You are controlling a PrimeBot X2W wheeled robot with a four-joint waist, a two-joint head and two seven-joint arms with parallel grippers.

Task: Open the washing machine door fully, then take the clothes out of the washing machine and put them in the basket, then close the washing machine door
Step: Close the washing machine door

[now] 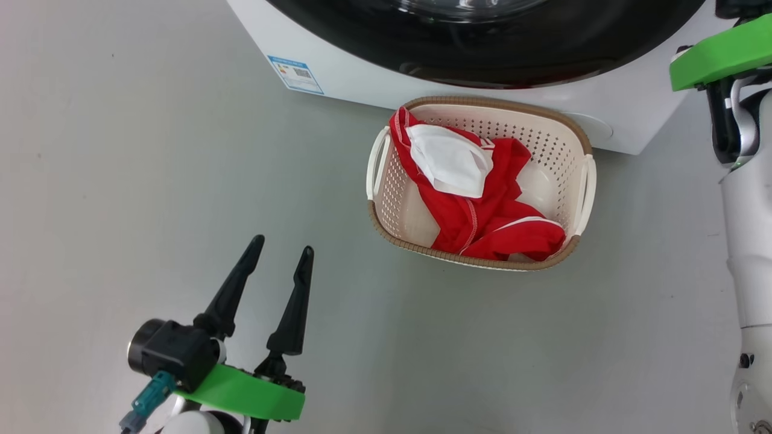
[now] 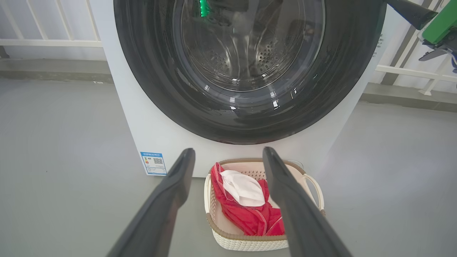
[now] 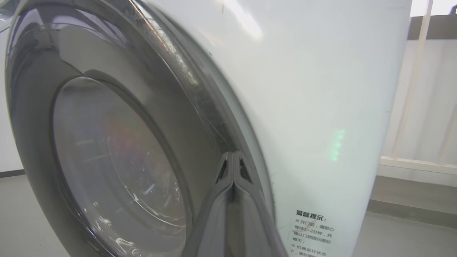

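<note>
The washing machine door (image 3: pixel 117 171) lies flush or nearly flush against the washing machine (image 3: pixel 314 89); I cannot tell whether it has latched. The right hand (image 3: pixel 234 157), fingers pressed together and holding nothing, has its tips at the door's black rim beside the seam. Best to push straight in on that rim edge, not the glass, until it seats. The clothes (image 1: pixel 482 223) lie in the basket (image 1: pixel 494 102) on the floor just before the machine; the left hand (image 1: pixel 283 243), spread wide and empty, hovers well clear
</note>
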